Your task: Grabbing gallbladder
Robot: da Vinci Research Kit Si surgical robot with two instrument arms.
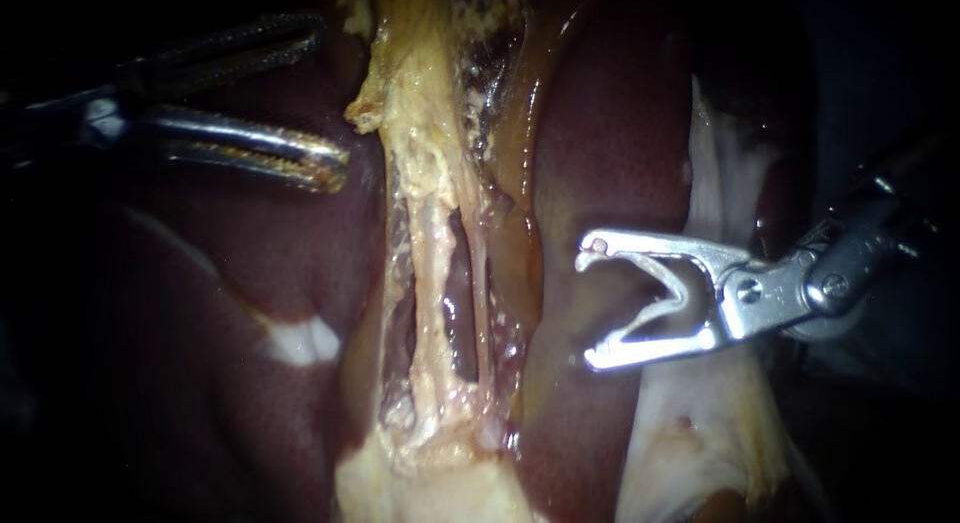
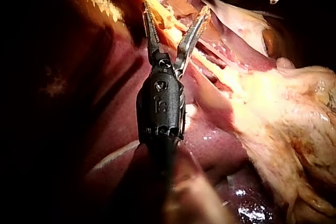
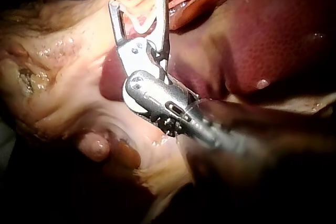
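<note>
The liver [image 1: 600,133] fills the view, dark red and wet, spread flat so that the pale yellow band down its middle lies exposed. The band's far end I take for the gallbladder [image 1: 420,73] — just right of my left instrument [image 1: 330,101], whose hand is released, jaws wide and facing it, likely lined up for the grab. My right instrument [image 1: 592,305] hangs right of the band, hand also released, carrying a V-shaped clip. Two thin tubes [image 1: 432,283] run along the band's near stretch. Around the tissue all is dark — the surface beneath and the room cannot be made out.
</note>
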